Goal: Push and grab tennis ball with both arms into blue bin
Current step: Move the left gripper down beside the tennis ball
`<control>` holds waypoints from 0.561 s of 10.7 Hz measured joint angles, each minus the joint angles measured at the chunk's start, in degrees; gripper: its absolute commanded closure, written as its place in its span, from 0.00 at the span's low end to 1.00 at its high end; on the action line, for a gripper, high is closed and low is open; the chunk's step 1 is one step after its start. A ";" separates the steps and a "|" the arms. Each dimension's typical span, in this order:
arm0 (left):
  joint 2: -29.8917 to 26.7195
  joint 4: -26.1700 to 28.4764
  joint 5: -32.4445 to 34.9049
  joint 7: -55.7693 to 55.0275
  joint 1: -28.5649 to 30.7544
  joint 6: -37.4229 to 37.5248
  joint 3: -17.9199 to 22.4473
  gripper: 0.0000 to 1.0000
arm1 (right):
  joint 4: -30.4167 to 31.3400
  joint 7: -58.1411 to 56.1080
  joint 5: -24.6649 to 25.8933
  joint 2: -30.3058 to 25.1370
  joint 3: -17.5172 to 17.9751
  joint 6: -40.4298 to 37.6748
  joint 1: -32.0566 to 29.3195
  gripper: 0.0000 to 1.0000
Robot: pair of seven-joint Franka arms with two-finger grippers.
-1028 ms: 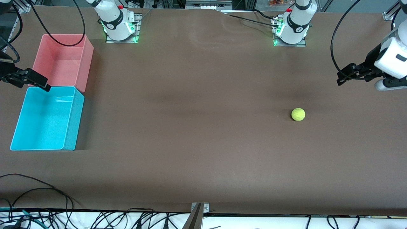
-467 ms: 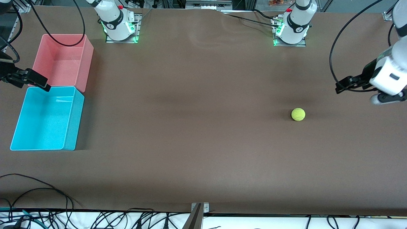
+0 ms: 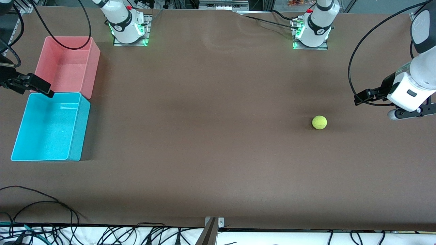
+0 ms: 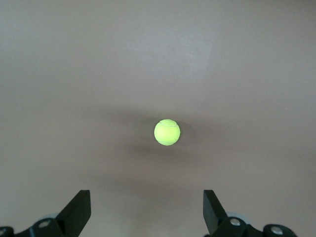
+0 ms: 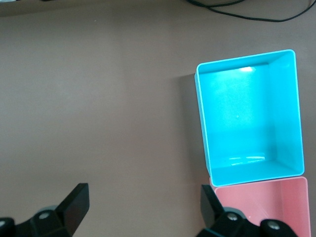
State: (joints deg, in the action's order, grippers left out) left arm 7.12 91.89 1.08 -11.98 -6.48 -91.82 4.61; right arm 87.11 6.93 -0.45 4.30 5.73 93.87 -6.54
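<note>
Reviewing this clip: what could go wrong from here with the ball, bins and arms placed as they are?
1. The small fuzzy yellow-green tennis ball lies free on the brown table; a push from the open left end effector could send it rolling off line.
2. The bright cyan-blue rectangular plastic bin touches the same-shaped pink plastic bin; the ball might drop in the wrong one.

One small fuzzy yellow-green tennis ball (image 3: pixel 319 122). Two rectangular plastic bins: one bright cyan-blue (image 3: pixel 20 136), one pink (image 3: pixel 94 64). Two white jointed robot arms: left (image 3: pixel 420 64), right (image 3: pixel 119 18). One brown worktop (image 3: pixel 211 136).
</note>
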 measured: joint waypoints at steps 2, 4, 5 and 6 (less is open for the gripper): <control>0.18 0.38 -0.47 0.00 -0.14 0.01 -0.17 0.00 | 0.00 0.00 0.49 0.18 -0.08 -0.01 -0.02 0.00; 0.25 2.64 -1.00 0.00 -0.41 -1.34 -0.24 0.00 | 0.00 0.00 1.61 0.64 -0.21 0.01 -0.03 0.00; 0.04 4.36 -1.04 0.00 -0.72 -4.43 -0.31 0.00 | 0.00 0.00 1.64 0.72 -0.26 0.01 -0.03 0.00; -0.65 6.75 -1.05 0.00 -1.00 -7.63 -0.32 0.00 | 0.00 0.00 1.64 0.73 -0.27 0.01 -0.03 0.00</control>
State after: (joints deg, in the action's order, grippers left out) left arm 6.47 98.64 0.04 -11.98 -7.48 -99.45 4.28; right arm 87.11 6.93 1.19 5.03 5.46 93.88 -6.57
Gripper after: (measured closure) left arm 0.000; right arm 0.000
